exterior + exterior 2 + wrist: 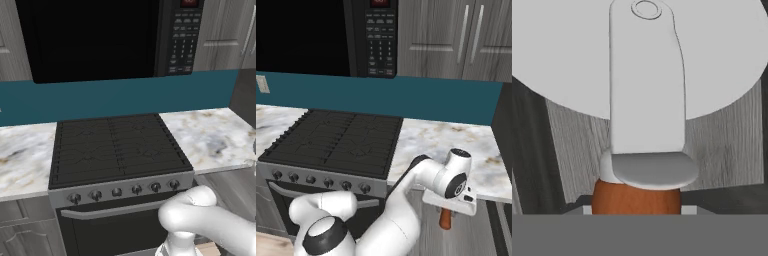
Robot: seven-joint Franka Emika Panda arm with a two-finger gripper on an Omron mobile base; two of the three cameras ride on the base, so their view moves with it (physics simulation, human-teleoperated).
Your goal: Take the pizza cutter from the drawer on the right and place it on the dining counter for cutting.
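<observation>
Pincer [448, 209] grasping the pizza cutter [647, 100] by its handle; its wheel cut off

base views: behind arm, left/right, share stove [117, 150] | hand view: close on pizza cutter [647, 95]

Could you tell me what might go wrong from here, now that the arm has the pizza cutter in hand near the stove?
1. The gripper is closed on the pizza cutter only at its reddish-brown handle, with the large wheel sticking out ahead; a fast swing could perhaps twist it in the grip.
2. The cutter hangs low beside the marble worktop edge and the stove; lifting or turning carelessly might knock it against them.
</observation>
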